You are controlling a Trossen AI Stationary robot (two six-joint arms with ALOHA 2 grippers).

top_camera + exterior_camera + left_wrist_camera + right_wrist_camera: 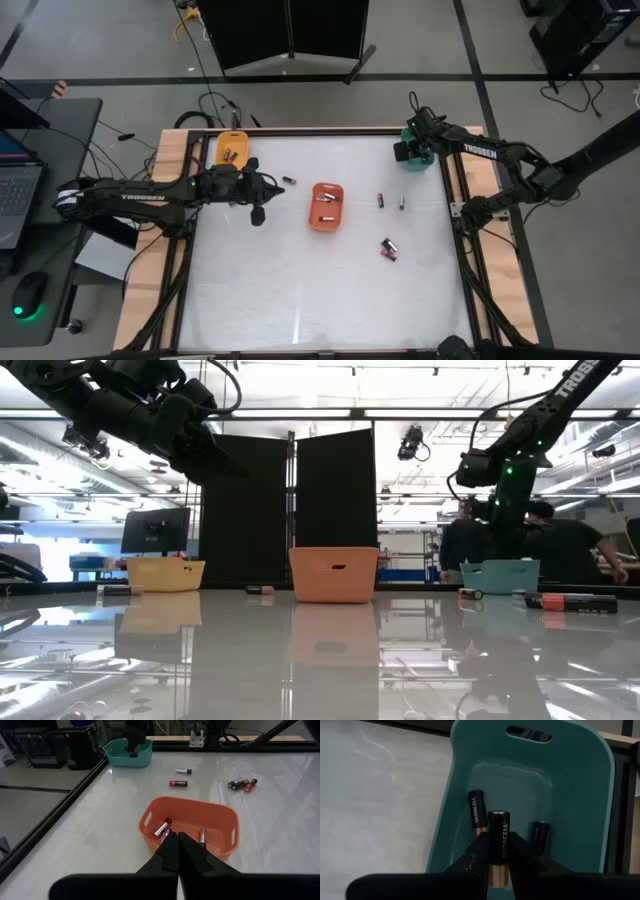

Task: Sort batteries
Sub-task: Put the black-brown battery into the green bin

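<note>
My right gripper hangs over the teal tray at the table's far right corner, shut on a black-and-copper battery. Two more batteries lie on that tray's floor. My left gripper is shut and touches nothing. It hovers off the table just left of the red-orange tray, which holds batteries. Loose batteries lie on the table. My right gripper pinches the battery between its two fingers, on the copper-coloured end. The battery lies along the fingers, and its black end sticks out past the fingertips. The fingers come from above, slanting down. The battery is lifted clear above the teal tray's floor.
A yellow-orange tray with batteries in it sits at the far left corner, just beyond my left arm. Black rails frame the table. The near half of the white tabletop is bare. People stand in the room beyond the table.
</note>
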